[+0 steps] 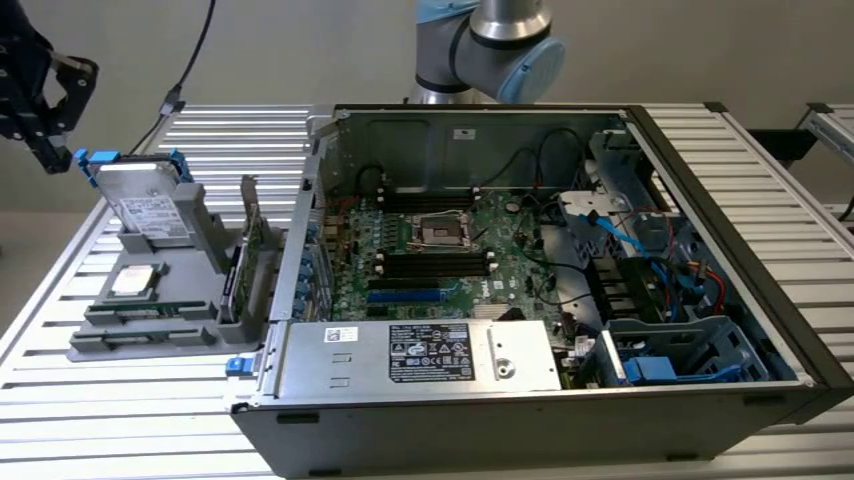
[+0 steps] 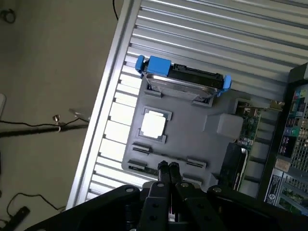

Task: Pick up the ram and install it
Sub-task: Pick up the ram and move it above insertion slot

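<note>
The ram [image 1: 138, 312] is a thin green stick lying flat in a slot of the grey parts holder [image 1: 167, 335], near the holder's front edge at the exterior view's left. My gripper [image 1: 54, 158] hangs high at the far left of the exterior view, above and behind the holder, well apart from the ram. In the wrist view its black fingers [image 2: 162, 169] are pressed together with nothing between them, over the slotted edge of the holder [image 2: 192, 130]. The motherboard [image 1: 454, 245], with long black memory slots [image 1: 434, 266], lies inside the open computer case.
The holder also carries a hard drive in a blue caddy [image 1: 140, 195], a silver processor [image 1: 134, 280] and a taller green card [image 1: 248, 250] standing upright. The open case [image 1: 747, 300] fills the middle and right of the ribbed metal table [image 1: 120, 420], with a power supply [image 1: 427, 352] at its front.
</note>
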You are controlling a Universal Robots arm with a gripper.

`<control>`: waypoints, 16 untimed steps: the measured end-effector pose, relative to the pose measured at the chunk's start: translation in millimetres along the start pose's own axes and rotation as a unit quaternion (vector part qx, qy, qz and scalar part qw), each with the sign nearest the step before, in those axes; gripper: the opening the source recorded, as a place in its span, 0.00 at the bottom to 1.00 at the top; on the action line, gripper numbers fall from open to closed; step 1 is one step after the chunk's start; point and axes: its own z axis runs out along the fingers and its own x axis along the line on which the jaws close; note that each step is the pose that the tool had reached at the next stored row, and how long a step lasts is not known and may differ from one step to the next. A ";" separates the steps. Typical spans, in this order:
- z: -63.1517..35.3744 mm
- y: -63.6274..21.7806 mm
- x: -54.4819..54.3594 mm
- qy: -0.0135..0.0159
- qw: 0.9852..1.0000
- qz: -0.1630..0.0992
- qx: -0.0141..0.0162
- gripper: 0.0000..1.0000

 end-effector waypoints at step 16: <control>0.0 0.3 -0.1 -0.020 0.993 -0.114 0.017 0.10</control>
